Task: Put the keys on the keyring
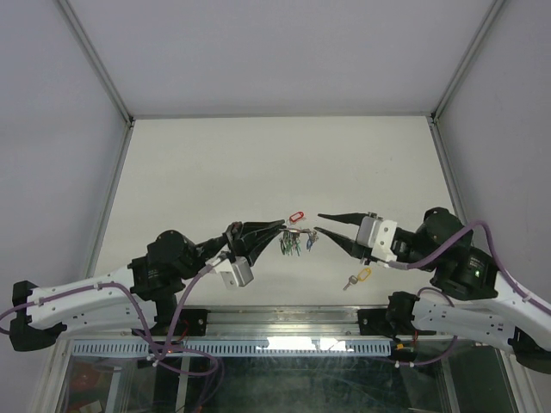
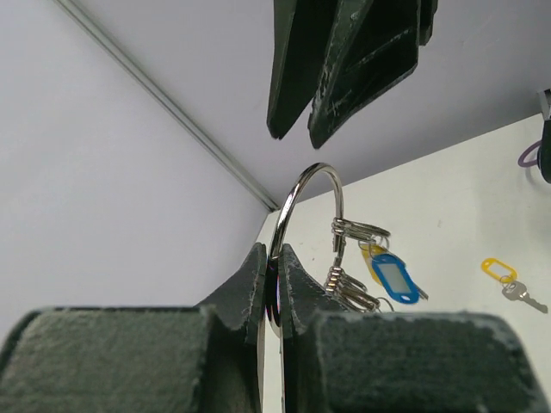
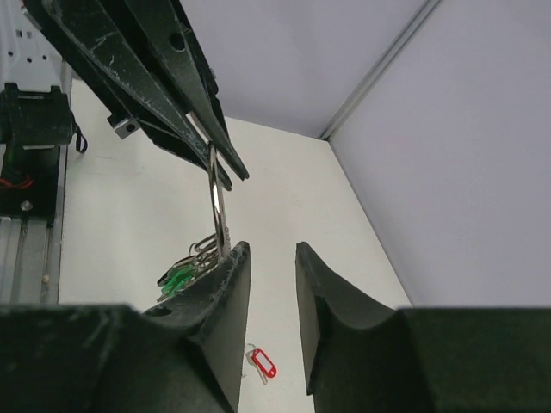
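**Keyring pinched left, right jaws parted**

Clamps the keyring (image 2: 297, 185) edge-on in the closed left jaws, low on its arc, with the upper loop standing free. Holds the right jaws open just beside the ring, gripping nothing. Carries several threaded keys (image 2: 392, 277), blue and green heads among them, in the air above the desk (image 1: 258, 163) by the middle of its near edge. Leaves one yellow-headed key (image 1: 359, 276) loose toward the near right corner and a red tag (image 1: 297, 214) slightly farther back. Looks like thin, stiff, springy wire, light and slick, so calls for a flat pinch across it. Suggests taking each tiny key by its plastic head, since it is likely to twist.
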Controlling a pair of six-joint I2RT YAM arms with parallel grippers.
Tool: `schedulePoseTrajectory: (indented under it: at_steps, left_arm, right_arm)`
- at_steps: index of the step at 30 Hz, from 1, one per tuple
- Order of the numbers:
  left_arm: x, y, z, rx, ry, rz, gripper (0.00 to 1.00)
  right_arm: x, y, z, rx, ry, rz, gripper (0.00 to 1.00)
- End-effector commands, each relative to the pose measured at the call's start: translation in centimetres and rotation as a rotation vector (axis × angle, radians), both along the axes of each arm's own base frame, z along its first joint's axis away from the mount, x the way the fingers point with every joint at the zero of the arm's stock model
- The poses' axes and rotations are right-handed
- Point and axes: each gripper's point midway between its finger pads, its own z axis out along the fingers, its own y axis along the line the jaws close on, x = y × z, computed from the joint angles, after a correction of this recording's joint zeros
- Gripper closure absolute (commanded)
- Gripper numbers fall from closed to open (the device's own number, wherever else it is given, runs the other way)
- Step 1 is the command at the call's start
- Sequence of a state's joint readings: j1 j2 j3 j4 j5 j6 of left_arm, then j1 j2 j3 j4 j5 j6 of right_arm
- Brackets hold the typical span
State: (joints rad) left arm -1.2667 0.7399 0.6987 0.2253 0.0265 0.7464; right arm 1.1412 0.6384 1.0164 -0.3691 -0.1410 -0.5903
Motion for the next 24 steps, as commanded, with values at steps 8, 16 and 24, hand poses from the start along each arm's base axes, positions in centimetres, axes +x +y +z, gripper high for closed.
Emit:
schedulePoseTrajectory:
  at_steps: [8,16,24]
  left_arm:
    - [3.0,1.9,4.7,-0.202,0.066,0.147,1.00]
    - [5.3,2.8,5.0,-0.217,0.086,0.172,1.00]
    - [6.9,4.1,5.3,-0.222,0.094,0.216,1.00]
  right_arm:
    - [0.4,-0.1,0.1,0.099,0.040,-0.036,0.68]
    - [1.9,0.3,-1.5,0.160,0.077,-0.108,0.66]
    - [2.7,2.1,-1.5,0.216,0.101,-0.042,0.68]
